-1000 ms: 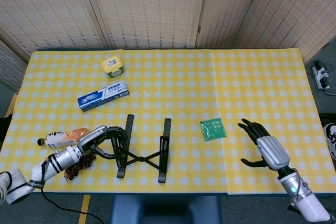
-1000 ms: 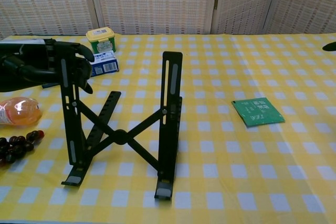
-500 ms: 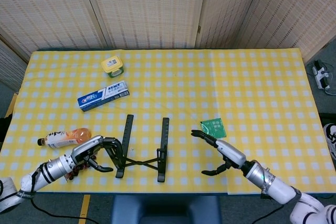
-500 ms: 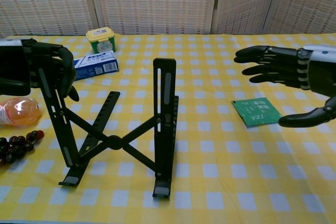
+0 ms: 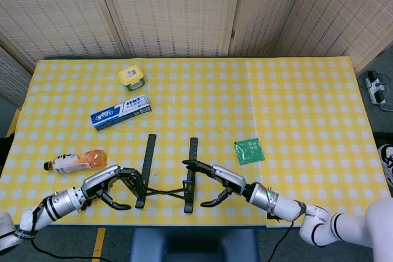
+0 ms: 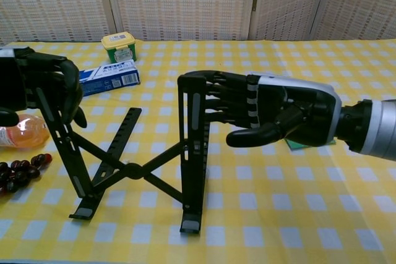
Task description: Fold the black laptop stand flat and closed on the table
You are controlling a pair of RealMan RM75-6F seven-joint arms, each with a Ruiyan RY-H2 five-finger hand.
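The black laptop stand [image 5: 166, 179] stands open near the table's front edge, its two rails joined by crossed struts [image 6: 133, 170]. My left hand [image 5: 113, 182] grips the top of the left rail [image 6: 62, 134], fingers wrapped around it [image 6: 37, 88]. That rail leans to the left. My right hand [image 5: 218, 182] reaches in from the right, its fingers [image 6: 216, 94] stretched against the top of the upright right rail [image 6: 195, 153]. Its thumb [image 6: 247, 135] stays apart, below them, and holds nothing.
An orange drink bottle [image 5: 73, 162] and dark grapes [image 6: 15, 174] lie beside my left hand. A blue toothpaste box [image 5: 121, 111] and a yellow-lidded tub [image 5: 131, 77] sit further back. A green packet [image 5: 249, 151] lies to the right of the stand.
My right hand has swept left from near the green packet to the stand's right rail. The left rail, held by my left hand, has tipped further left.
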